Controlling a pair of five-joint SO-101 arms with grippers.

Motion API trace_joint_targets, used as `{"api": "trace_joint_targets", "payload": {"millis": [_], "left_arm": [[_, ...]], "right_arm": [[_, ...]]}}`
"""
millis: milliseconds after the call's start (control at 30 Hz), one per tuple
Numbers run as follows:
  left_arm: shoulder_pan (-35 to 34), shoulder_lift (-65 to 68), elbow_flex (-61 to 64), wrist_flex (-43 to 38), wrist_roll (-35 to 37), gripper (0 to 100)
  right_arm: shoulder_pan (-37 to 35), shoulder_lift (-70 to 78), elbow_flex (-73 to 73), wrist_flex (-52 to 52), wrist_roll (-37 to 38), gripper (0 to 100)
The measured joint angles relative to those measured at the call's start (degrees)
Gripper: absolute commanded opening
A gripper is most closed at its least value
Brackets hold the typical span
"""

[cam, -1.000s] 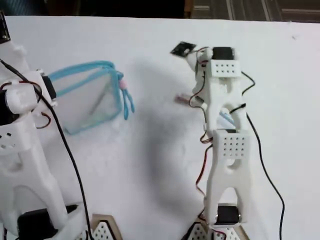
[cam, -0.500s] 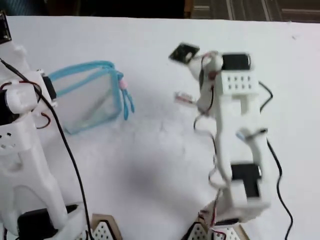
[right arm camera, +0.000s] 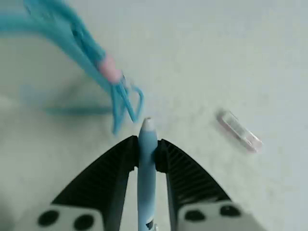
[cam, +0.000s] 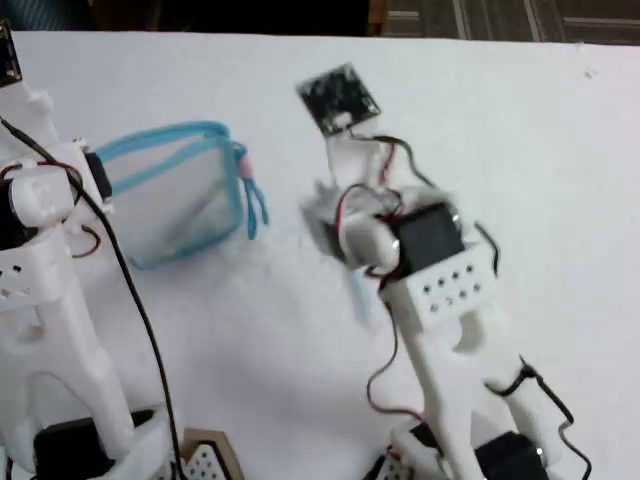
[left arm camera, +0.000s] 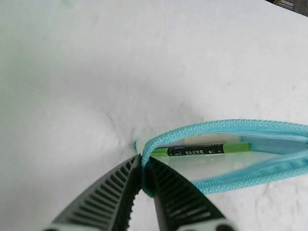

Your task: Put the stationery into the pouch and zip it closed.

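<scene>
The left end effector (left arm camera: pixel 142 162) is closed on the end of the pouch (left arm camera: pixel 240 127). Its two dark ribbed fingers pinch the teal zipper tape right where the two sides of the mouth meet. From that pinch the pouch stretches away over the white table (cam: pixel 520 120), with the zipper parted and the mouth gaping. A green pen (left arm camera: pixel 202 149) lies lengthways inside, its near end just beside the fingertips.

In the high view the pouch lies at about 9 o'clock from the table's middle, clear-walled with teal edging. Its 9 o'clock end runs under the left arm (cam: pixel 45 290), and the teal pull cord (cam: pixel 248 200) trails off its 3 o'clock end.

The right end effector (right arm camera: pixel 147 144) is closed on a light blue pen (right arm camera: pixel 146 187), which is clamped between the two dark fingers with its pale tip poking out just past them. The tip points toward the pull cord and its pink bead (right arm camera: pixel 109 69), near them but not touching. A small clear piece (right arm camera: pixel 239 131) lies on the table off to one side, apart from both the pen and the cord. Whether the pen's tip touches the table cannot be told.

In the high view the right arm (cam: pixel 440 290) stands at about 5 o'clock from the table's middle. The pouch is at roughly 9 to 10 o'clock from it, with a strip of white table between them.
</scene>
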Motion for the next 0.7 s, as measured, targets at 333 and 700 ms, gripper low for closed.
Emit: {"api": "trace_joint_targets", "payload": {"millis": [333, 700], "left_arm": [[0.0, 0.0, 0.0, 0.0, 0.0, 2], [0.0, 0.0, 0.0, 0.0, 0.0, 2]], "right_arm": [[-3.78, -4.13, -1.32, -40.97, -20.31, 1.7], [-4.04, 9.85, -17.23, -45.36, -21.19, 1.7]]}}
